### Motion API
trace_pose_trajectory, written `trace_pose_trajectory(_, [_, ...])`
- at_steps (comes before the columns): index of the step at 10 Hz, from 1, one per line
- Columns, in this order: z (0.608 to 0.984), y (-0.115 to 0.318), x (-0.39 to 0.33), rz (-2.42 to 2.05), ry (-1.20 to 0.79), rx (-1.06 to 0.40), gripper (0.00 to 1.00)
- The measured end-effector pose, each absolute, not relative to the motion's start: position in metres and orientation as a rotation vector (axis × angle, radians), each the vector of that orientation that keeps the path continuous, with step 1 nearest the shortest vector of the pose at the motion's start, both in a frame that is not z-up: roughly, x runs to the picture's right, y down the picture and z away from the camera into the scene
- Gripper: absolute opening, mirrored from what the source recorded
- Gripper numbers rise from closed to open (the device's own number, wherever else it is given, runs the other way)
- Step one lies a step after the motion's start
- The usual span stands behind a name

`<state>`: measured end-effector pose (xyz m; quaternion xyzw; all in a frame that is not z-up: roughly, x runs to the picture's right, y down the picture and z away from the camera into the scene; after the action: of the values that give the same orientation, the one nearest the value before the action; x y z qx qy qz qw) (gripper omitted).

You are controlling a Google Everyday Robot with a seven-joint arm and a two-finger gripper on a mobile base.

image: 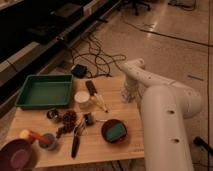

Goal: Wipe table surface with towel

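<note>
Gripper [128, 94] stands low at the right edge of the desk [97, 147]; how far it is open cannot be told. The towel [126, 100] appears to be right at it, but whether it is held cannot be told. The dark bowl [106, 136] holds a teal block [116, 131]. The green tray [44, 106] is well apart, far left.

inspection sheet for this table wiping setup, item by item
surface: wooden table surface, crowded on its left and middle
job's things: towel, pale, at the right edge, mostly hidden by the gripper
clutter: green tray, white cup, dark bowl with teal block, purple bowl
grippers: gripper low at the right edge, at the towel; opening and whether it holds the towel cannot be told
cables: black cables on the floor behind the table
surroundings: dark shelving at left
</note>
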<state>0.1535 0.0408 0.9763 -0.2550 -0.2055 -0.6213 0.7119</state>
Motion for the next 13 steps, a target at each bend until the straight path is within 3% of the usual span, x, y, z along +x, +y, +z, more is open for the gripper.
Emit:
trace_pose_trajectory(5, [0.963, 0.067, 0.069, -1.49, -0.58, -0.479, 0.0])
trace_pose_trajectory(9, [0.956, 0.073, 0.063, -1.512, -0.609, -0.468, 0.0])
trace_pose_trajectory(13, [0.887, 0.122, 0.075, -1.544, -0.68, -0.48, 0.0])
